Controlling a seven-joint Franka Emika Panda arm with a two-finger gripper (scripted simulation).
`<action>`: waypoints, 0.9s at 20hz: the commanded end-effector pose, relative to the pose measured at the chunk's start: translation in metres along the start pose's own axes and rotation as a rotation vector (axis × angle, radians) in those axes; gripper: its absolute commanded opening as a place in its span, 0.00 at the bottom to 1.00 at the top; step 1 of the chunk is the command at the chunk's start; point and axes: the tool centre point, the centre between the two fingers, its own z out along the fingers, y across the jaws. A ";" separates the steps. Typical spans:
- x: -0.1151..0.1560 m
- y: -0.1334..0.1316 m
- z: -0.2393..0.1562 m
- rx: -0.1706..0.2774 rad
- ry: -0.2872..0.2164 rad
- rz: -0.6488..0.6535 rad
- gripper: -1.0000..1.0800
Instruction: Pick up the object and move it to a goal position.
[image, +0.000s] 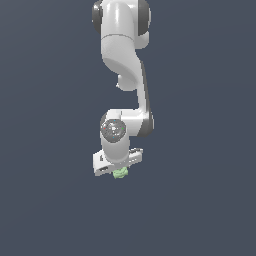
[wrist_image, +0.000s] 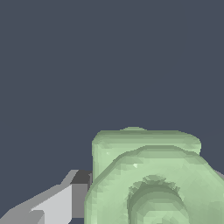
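**Pale-green piece sits at the gripper's underside over a plain slate field**

A flat, dark slate-blue background fills both views, with no edge, seam or other marking anywhere on it. In the exterior view the white arm (image: 122, 60) comes down from the top of the picture, bends through a grey-banded joint, and ends in a rounded wrist with a broad white hand below it, tilted so that its end on the exterior view's right sits a little higher.

The gripper (image: 118, 169) points downward. Directly under its middle sits the object (image: 120, 173) — a small pale-green lump, far narrower than the hand above it, touching the underside of the hand. Nothing else lies near it on the exterior view's left or right.

The wrist view shows the same piece very close: a blocky pale-green body with rounded corners and, nearer the camera, a thick ring-shaped knob with a hollow centre. One grey-and-white finger (wrist_image: 65, 201) lies against the side of the block, touching it. The other finger is mostly hidden by the object — only a thin grey sliver shows at the picture's edge.

With the finger pressed flush to the block and the piece tucked under the hand, the jaws look closed on the object.
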 end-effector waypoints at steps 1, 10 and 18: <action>0.001 0.000 0.000 0.000 0.001 0.000 0.00; 0.001 0.000 0.000 0.000 0.001 0.000 0.00; -0.003 -0.011 -0.009 0.000 0.001 0.000 0.00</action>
